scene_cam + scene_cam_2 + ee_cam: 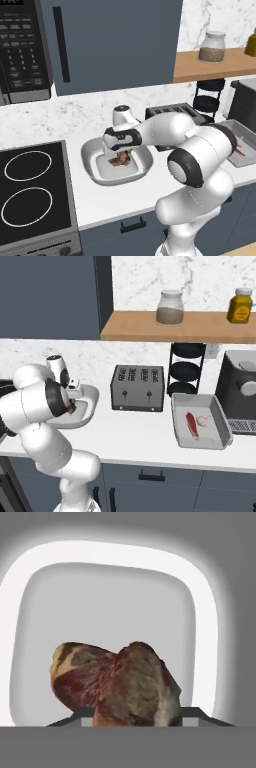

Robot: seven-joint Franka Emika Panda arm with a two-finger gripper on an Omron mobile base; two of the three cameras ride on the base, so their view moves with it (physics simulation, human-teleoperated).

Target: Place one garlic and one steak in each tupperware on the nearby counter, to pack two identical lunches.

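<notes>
My gripper (pixel 119 151) reaches down into the white oval tupperware (pixel 90 167) on the counter, shut on a lumpy reddish-brown steak (pixel 120 159). In the hand view this steak (pixel 117 684) sits between the two finger tips of the gripper (pixel 137 717), low over the tupperware's pale floor (pixel 115 607); whether it rests on the floor I cannot tell. Further right stands the grey rectangular tupperware (pixel 220 431). In it lie a bright-red strip of steak (pixel 191 424) and a pale garlic (pixel 202 420). The arm hides most of the gripper (pixel 72 405) in the right base view.
A dark grey toaster (pixel 137 387) stands between the two containers. Behind the grey one are a dark wire rack (pixel 186 368) and a coffee machine (pixel 240 391). A stove (pixel 30 190) borders the counter on the left, a microwave (pixel 20 50) above it. A wooden shelf (pixel 180 326) holds jars.
</notes>
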